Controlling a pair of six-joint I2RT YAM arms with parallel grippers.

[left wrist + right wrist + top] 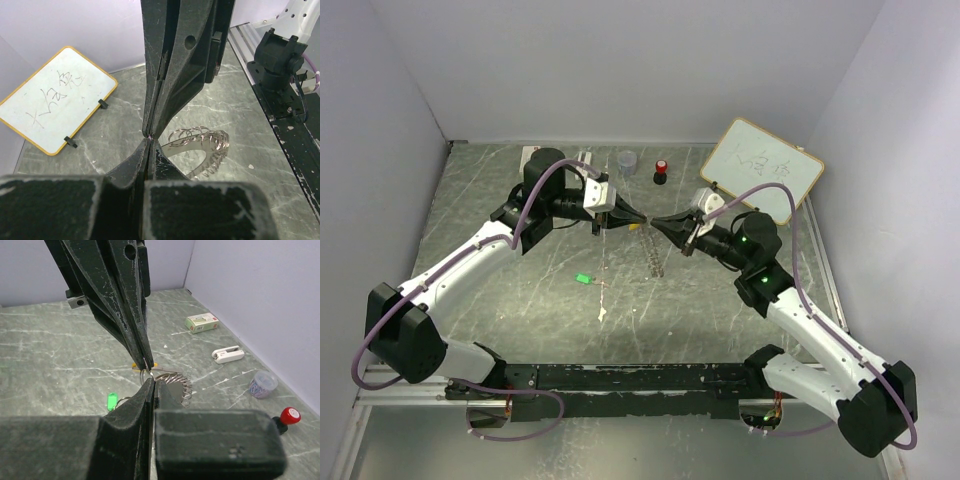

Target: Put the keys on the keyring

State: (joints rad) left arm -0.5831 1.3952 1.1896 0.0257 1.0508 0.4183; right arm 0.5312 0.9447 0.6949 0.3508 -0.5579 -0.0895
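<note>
The keyring (pixel 651 255) hangs above the marbled table (pixel 500 290), right from the spot where the two grippers meet. From above it shows as a narrow ridged strip. Its long axis runs from the fingertips back toward the arm bases, and the near end leans slightly to the right arm's side. It does not lie flat but hangs from the fingertips. At the ring's far end, the left gripper (pixel 636 219) and the right gripper (pixel 657 223) meet tip to tip, each with its fingers pressed together. What they pinch is the keyring's metal ring. The yellow key (pixel 136 365) sits just behind those tips. The green key (pixel 583 278) lies apart from the ring on the left arm's side. Beyond the ring stand a small cup (pixel 626 158), a red-capped knob (pixel 661 170) and a whiteboard (pixel 762 165).
</note>
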